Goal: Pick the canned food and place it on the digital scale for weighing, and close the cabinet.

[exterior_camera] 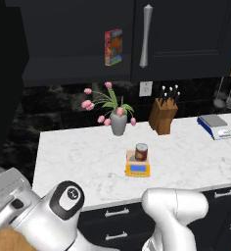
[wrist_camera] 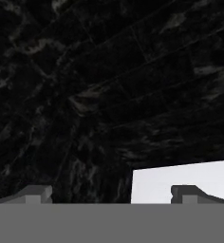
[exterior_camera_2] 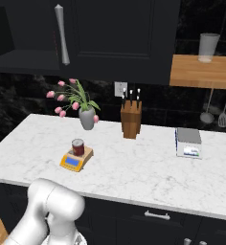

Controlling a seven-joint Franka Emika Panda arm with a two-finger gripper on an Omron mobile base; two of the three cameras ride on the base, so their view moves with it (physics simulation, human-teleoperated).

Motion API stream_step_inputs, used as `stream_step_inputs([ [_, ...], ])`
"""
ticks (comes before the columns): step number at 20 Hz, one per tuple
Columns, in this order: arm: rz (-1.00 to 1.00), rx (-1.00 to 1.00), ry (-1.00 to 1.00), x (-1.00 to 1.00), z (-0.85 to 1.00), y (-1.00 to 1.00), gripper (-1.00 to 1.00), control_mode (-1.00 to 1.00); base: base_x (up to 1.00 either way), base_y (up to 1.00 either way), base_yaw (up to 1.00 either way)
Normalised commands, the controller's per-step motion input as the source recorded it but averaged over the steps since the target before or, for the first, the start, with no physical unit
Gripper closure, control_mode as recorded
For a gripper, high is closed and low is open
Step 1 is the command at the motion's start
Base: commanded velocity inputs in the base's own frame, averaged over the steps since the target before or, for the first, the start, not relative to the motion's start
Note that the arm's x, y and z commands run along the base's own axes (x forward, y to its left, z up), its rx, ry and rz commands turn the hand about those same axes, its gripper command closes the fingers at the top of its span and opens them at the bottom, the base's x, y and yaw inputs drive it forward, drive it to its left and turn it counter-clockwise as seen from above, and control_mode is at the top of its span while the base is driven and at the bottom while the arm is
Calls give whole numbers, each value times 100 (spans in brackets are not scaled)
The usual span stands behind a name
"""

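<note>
With the can already standing on the yellow scale, well off from the empty, wide-apart claw, closing the cabinet remains, probably calling for a reach to its open door.

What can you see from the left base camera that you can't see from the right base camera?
Left base view alone: a colourful red box on the open cabinet shelf.

Right base view alone: a wooden shelf with a pale cup on it.

Both: the canned food standing on the digital scale, a vase of pink tulips, a knife block and a larger white and blue scale on the marble counter.
</note>
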Motion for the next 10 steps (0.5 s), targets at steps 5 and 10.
stream_step_inputs([
  [5,0,36,0,69,-54,64,-100,-100,0,0,0],
  [10,-4,38,-1,61,-51,91,-100,-100,0,0,0],
])
